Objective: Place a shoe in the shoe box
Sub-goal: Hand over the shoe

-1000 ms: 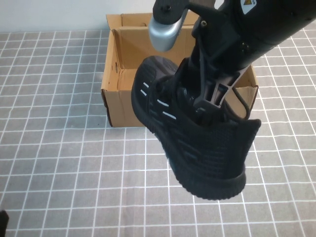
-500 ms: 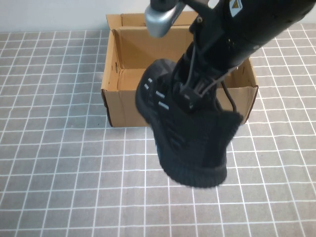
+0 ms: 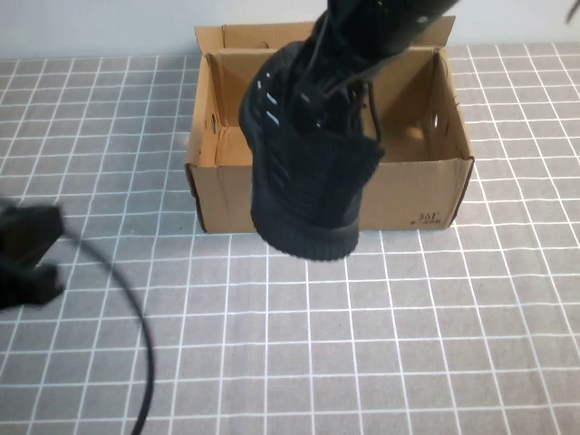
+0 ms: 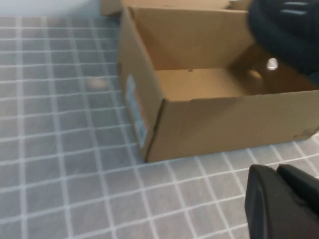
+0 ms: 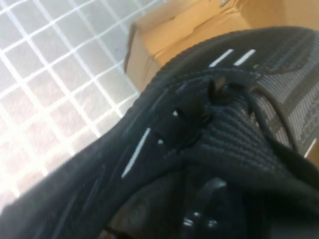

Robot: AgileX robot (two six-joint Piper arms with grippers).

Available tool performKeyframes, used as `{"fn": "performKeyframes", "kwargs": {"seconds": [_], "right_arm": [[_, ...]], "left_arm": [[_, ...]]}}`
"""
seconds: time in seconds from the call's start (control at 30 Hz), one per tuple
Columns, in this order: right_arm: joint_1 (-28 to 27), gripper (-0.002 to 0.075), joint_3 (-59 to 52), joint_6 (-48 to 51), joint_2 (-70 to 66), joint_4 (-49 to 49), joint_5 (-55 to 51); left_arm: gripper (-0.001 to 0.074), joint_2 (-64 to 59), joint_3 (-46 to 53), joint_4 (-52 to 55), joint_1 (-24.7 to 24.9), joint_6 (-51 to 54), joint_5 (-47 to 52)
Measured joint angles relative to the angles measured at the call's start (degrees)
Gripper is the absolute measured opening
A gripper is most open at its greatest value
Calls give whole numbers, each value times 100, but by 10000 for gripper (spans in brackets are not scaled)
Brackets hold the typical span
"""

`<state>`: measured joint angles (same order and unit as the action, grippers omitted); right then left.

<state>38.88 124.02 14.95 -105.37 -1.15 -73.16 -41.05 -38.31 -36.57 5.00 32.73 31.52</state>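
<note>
The desk [image 3: 109,362] carries the open shoe box [image 3: 399,195]. The shoe [image 3: 304,163] hangs over its front wall, long axis steep, heel end still outside — inward and down is the way to go. The right gripper [image 3: 340,68] has its jaws clamped inside the shoe's collar. The left gripper [image 3: 27,254] sits near the desk's left edge — jaws unreadable.

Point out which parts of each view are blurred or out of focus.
High view: the left gripper and its cable smear with motion blur; the brown cardboard shoe box is sharp. Left wrist view: the black knit shoe is soft. Right wrist view: the right gripper inside the shoe is dark and indistinct.
</note>
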Motion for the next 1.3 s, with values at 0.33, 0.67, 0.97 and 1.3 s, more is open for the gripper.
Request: {"fn": "performKeyframes", "kwargs": {"seconds": [0.33,0.67,0.97,1.3], "right_arm": [[-296,-1,1057,-339,-917,284,-39],[-719,-1,1340,-670,-1204,444,-39],[-827,-1,1340,-813,-1214,678,-50],[-827,-1,1340,-822,-1214,858,-60]], "left_arm": [[-1,-1901,-877,-3470,777,3907,-342],[64,-2954,-1740,-3720,2554,5484,-1037],[635,-3328,-1802,-3941,2803,5885,-1197],[669,-4068,-1807,-6048,2813,6861,-2298]]}}
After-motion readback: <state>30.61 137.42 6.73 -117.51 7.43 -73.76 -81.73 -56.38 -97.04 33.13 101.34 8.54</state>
